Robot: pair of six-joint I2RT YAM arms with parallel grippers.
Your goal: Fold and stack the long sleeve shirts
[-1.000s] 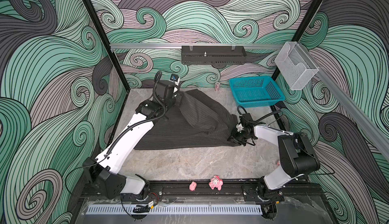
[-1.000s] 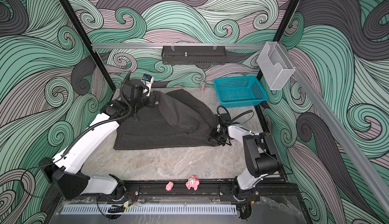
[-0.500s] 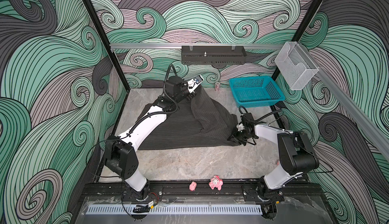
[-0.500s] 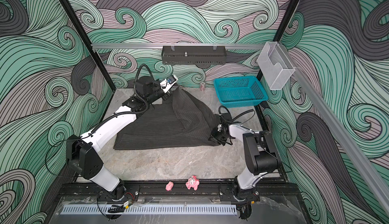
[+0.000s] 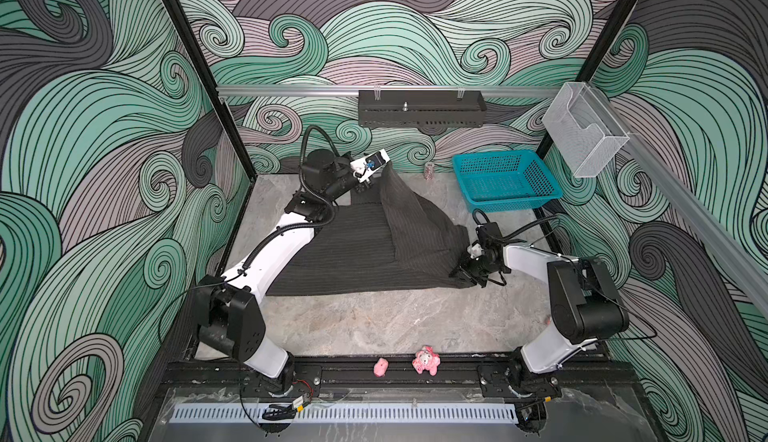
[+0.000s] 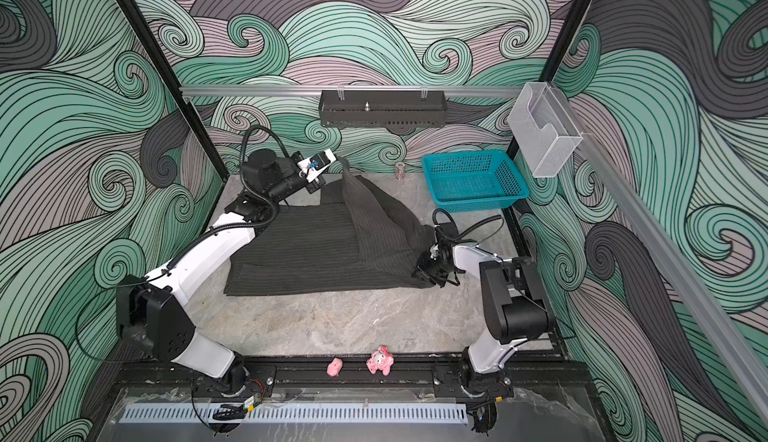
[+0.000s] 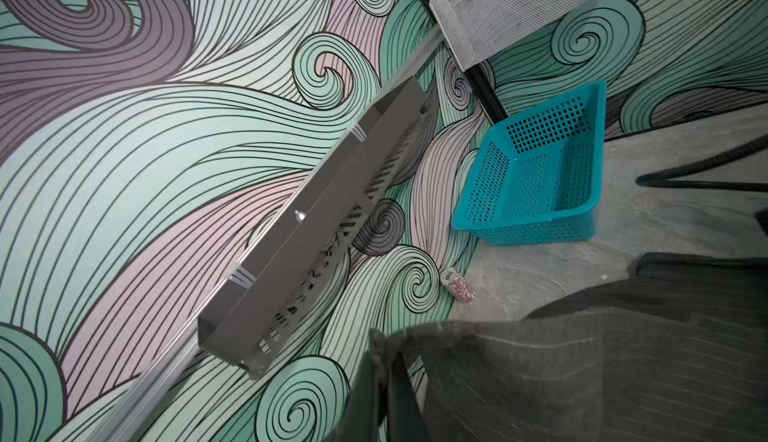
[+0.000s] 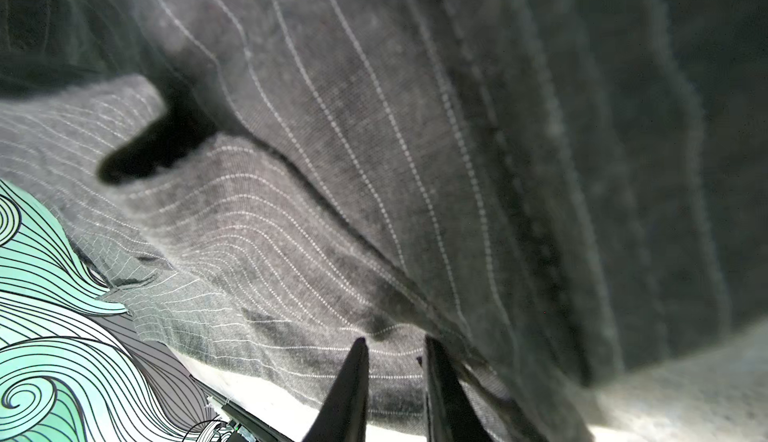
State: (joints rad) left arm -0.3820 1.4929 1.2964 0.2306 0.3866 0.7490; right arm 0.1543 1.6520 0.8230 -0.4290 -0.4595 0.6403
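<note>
The shirt [image 5: 353, 253] lies long left-to-right; left gripper [image 5: 386, 165] pinches its raised far corner; right gripper [image 5: 464, 274] at near-right corner, grip unclear.

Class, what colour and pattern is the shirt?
The shirt is dark charcoal with thin pale pinstripes, clearest in the right wrist view.

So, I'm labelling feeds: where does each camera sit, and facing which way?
Top view: high front, looking down on shirt; left arm, right arm show.
Top view: alongside it, basket back right.
Left wrist: raised left arm, facing back wall, basket; own body unclear.
Right wrist: low, close on shirt; fingertips show.
Shared: all four see shirt.
</note>
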